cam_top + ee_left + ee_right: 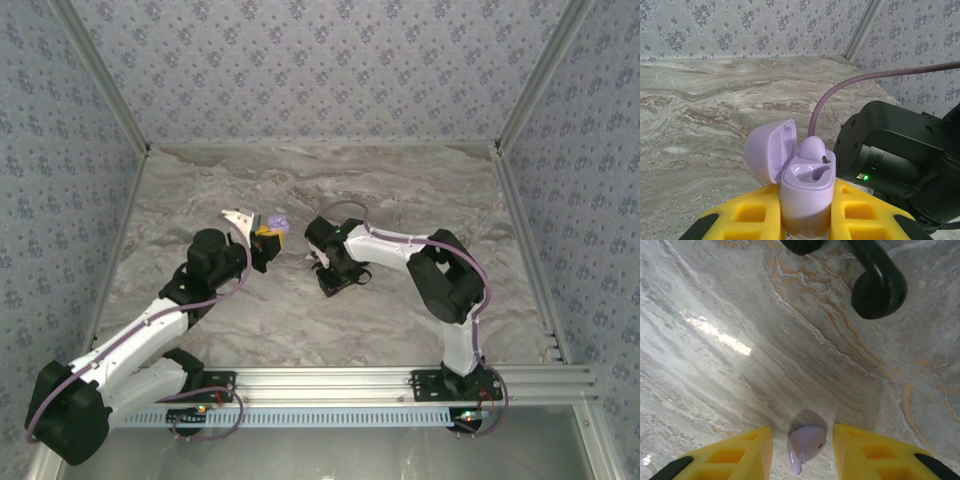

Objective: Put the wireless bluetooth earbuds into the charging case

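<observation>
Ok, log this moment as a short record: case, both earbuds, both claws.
case: lilac, lid open
left claw: shut on the case
first earbud: seated in the case
second earbud: lying on the table
right claw: open, straddling the second earbud, gap on each side

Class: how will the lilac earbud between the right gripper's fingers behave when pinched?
The earbud looks glossy, so probably slippery. Its rounded head and thin stem suggest it may pivot or roll as the right gripper closes.
</observation>
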Motion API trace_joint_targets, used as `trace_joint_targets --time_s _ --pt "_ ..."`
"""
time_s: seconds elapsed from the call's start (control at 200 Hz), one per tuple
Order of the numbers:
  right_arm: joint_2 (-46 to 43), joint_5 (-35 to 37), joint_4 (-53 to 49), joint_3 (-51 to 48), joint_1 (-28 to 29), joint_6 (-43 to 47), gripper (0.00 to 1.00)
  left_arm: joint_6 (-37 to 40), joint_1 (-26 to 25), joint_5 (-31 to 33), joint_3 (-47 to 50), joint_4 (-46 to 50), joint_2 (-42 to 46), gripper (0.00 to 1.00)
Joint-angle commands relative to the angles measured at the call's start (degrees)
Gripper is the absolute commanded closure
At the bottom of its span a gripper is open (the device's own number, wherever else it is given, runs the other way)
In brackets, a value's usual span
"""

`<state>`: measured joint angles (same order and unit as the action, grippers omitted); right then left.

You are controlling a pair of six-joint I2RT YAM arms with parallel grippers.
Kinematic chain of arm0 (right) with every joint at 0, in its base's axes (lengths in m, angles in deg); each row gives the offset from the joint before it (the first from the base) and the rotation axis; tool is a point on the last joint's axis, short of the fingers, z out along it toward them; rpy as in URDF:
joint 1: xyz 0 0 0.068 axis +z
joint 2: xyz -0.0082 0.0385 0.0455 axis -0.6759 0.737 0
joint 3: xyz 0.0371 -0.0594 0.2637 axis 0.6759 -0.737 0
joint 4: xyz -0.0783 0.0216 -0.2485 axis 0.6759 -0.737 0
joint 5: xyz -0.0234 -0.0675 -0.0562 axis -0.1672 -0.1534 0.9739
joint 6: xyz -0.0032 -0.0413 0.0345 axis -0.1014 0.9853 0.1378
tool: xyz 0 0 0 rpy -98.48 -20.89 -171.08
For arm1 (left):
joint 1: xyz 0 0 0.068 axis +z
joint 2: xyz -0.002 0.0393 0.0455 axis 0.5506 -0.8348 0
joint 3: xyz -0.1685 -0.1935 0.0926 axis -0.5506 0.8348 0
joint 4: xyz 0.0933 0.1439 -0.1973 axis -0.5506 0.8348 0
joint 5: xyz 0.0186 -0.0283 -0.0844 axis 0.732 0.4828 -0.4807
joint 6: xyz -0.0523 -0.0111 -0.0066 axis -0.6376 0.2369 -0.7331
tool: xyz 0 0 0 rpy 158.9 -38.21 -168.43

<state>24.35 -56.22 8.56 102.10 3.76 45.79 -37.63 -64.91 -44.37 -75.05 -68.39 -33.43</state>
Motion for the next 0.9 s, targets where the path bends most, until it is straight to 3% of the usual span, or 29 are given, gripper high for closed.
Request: trace_joint_targets --time_s 0.0,0.895 --pt "1.2 1.1 -2.2 1.6 0.6 -0.7 0.63 -0.2 0.0 0.5 0.4 -1.9 0.9 0.94" --pt "3.5 1.8 -0.8 0.8 -0.1 -3.2 0.74 -0.3 0.0 0.3 0.6 -2.9 0.0 0.94"
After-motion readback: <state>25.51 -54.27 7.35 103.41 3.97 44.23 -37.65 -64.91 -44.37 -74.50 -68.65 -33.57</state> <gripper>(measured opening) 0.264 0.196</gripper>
